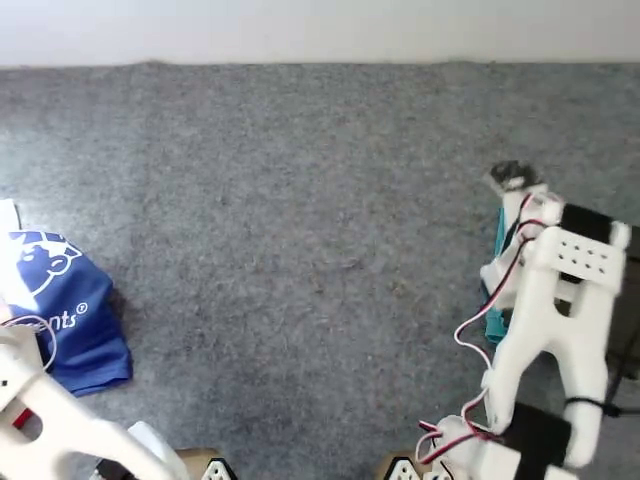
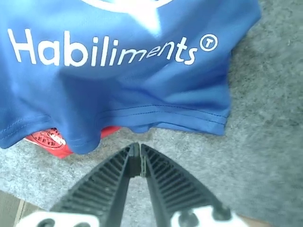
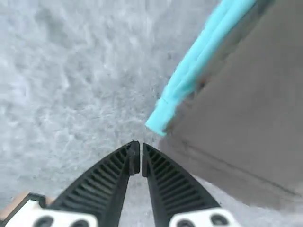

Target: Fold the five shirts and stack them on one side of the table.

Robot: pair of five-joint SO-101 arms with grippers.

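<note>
The blue shirt (image 1: 70,320), a smooth jersey with white lettering and a white emblem, lies folded in a loose bundle at the left edge of the grey felt table top (image 1: 300,200). In the left wrist view the blue shirt (image 2: 123,90) shows its stitched hem, and a red garment (image 2: 45,139) with white print peeks out from under that hem at one corner. Just off the hem, over bare felt, the left gripper (image 2: 140,153) hangs with its black ribbed jaws pressed together and nothing between them. The white left arm (image 1: 45,420) rises at the near edge of the table, right beside the blue shirt.

Far across the table from the blue shirt, at the opposite edge, a folded teal cloth (image 1: 495,325) lies partly under the white right arm (image 1: 560,320) with its red and white wires. In the right wrist view the teal cloth (image 3: 199,66) sits as a thin layered strip against a grey-brown cloth (image 3: 251,127) with a stitched hem. The right gripper (image 3: 140,153) is above the felt just beside the strip's corner, its jaws closed tip to tip and empty.

A white wall (image 1: 320,30) runs along the table's far edge.
</note>
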